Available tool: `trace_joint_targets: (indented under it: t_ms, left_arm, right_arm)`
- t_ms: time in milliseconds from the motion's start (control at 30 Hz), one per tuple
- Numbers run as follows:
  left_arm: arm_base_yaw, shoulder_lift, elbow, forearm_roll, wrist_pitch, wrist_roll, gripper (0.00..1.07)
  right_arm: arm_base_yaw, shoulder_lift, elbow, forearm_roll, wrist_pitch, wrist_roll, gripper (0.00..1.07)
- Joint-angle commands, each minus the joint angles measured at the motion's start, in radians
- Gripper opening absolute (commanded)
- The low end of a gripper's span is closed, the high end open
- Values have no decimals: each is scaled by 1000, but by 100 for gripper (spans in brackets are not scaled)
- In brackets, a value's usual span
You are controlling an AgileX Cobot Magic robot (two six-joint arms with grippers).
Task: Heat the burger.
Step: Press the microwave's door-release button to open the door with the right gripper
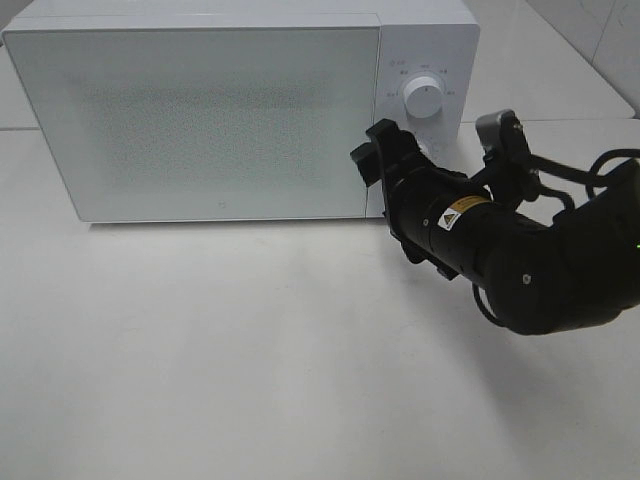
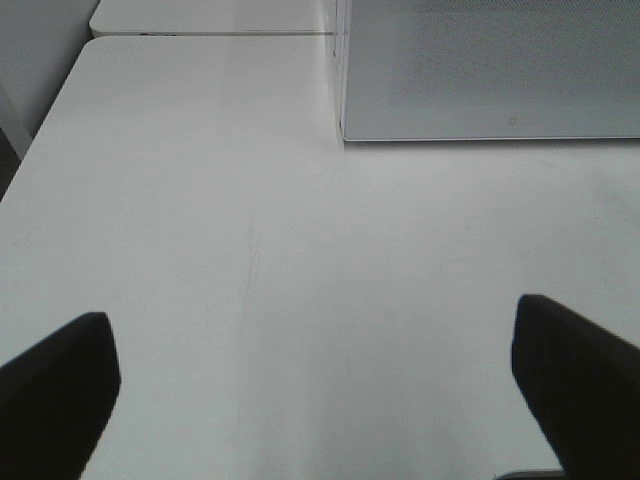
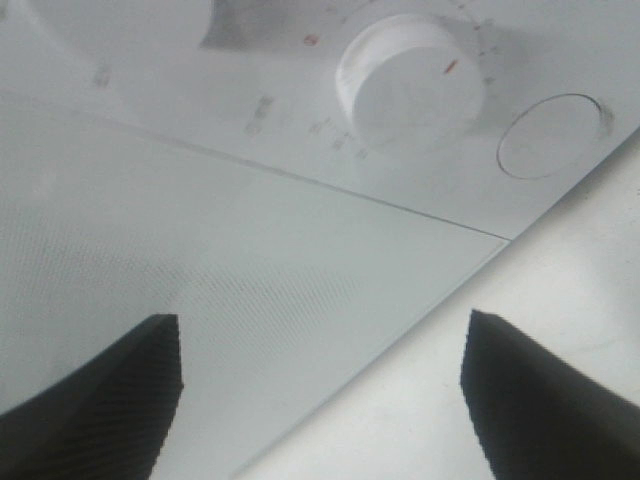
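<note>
The burger is out of view. The white microwave [image 1: 220,110] stands at the back of the table with its door [image 1: 200,120] shut. My right gripper [image 1: 373,148] is open and empty, right at the door's lower right corner, below the white dial [image 1: 424,97]. In the right wrist view the gripper [image 3: 320,400] faces the door's edge [image 3: 200,250], a dial [image 3: 410,85] and a round button [image 3: 550,135]. My left gripper [image 2: 320,400] is open and empty over the bare table, short of the microwave's lower left corner [image 2: 480,70]. The left arm does not show in the exterior view.
The white table [image 1: 250,350] spreads in front of the microwave. A second table surface [image 2: 200,18] adjoins at the back, beyond a seam. The right arm's dark body [image 1: 540,260] lies over the table's right side.
</note>
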Motion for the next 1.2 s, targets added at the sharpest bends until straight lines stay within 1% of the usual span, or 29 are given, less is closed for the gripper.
trace_joint_targets:
  t_ms: [33, 67, 100, 133, 167, 200, 233, 267, 300, 333, 367, 433, 500, 533, 600, 667, 700, 767, 800, 833, 867, 900, 933, 967, 1000, 1033, 1100, 1167, 1200]
  left_arm:
    - [0, -25, 2, -2, -16, -3, 100]
    - [0, -25, 2, -2, -16, -3, 100]
    - [0, -25, 2, -2, -16, -3, 100]
    - [0, -25, 2, -2, -16, -3, 100]
    - [0, -25, 2, -2, -16, -3, 100]
    - [0, -25, 2, -2, -16, -3, 100]
    - [0, -25, 2, -2, -16, -3, 100]
    - [0, -25, 2, -2, -16, -3, 100]
    - [0, -25, 2, -2, -16, -3, 100]
    - [0, -25, 2, -2, -16, -3, 100]
    - [0, -25, 2, -2, -16, -3, 100]
    - [0, -25, 2, -2, -16, -3, 100]
    - [0, -25, 2, -2, -16, -3, 100]
    - [0, -25, 2, -2, -16, -3, 100]
    - [0, -25, 2, -2, -16, -3, 100]
    - [0, -25, 2, -2, -16, -3, 100]
    - [0, -25, 2, -2, -16, -3, 100]
    - [0, -25, 2, -2, -16, -3, 100]
    - [0, -25, 2, -2, -16, -3, 100]
    - [0, -25, 2, -2, -16, -3, 100]
    - [0, -25, 2, -2, -16, -3, 100]
    - [0, -25, 2, -2, -16, -3, 100]
    - [0, -25, 2, -2, -16, -3, 100]
    - [0, -25, 2, -2, -16, -3, 100]
    - [0, -25, 2, -2, -16, -3, 100]
    - [0, -25, 2, -2, -16, -3, 100]
    - [0, -25, 2, -2, -16, -3, 100]
    - [0, -25, 2, -2, -16, -3, 100]
    - [0, -25, 2, -2, -16, -3, 100]
  right_arm:
    - [0, -82, -1, -28, 175, -220, 76]
    - [0, -82, -1, -28, 175, -220, 76]
    - [-1, -121, -1, -26, 260, -345, 76]
    - [-1, -121, -1, -26, 260, -345, 76]
    - [-14, -161, -1, -28, 350, -449, 76]
    - [-22, -180, -1, -28, 401, -502, 76]
    - [-22, -180, -1, -28, 401, -502, 76]
    - [-47, -217, -2, -29, 501, -594, 76]
    - [-60, -236, -4, -29, 556, -646, 76]
    - [-60, -236, -4, -29, 556, -646, 76]
    - [-88, -272, -4, -29, 649, -745, 76]
    - [-99, -293, -4, -29, 689, -783, 76]
    - [-156, -371, -4, -42, 890, -937, 76]
    - [-156, -371, -4, -42, 890, -937, 76]
    - [-181, -427, -4, -84, 1000, -990, 76]
    - [-186, -448, -4, -104, 1039, -994, 76]
    - [-186, -448, -4, -104, 1039, -994, 76]
    - [-186, -507, -4, -157, 1134, -994, 75]
    - [-186, -507, -4, -157, 1134, -994, 75]
    - [-186, -546, -4, -179, 1212, -994, 74]
    - [-186, -567, -4, -187, 1253, -994, 74]
    - [-186, -567, -4, -187, 1253, -994, 74]
    - [-186, -606, -4, -209, 1325, -994, 73]
    - [-186, -627, -4, -216, 1355, -994, 73]
    - [-186, -627, -4, -216, 1355, -994, 73]
    - [-186, -671, -4, -236, 1425, -994, 73]
    - [-186, -688, -4, -245, 1455, -994, 73]
    - [-186, -748, -4, -272, 1536, -990, 73]
    - [-186, -748, -4, -272, 1536, -990, 73]
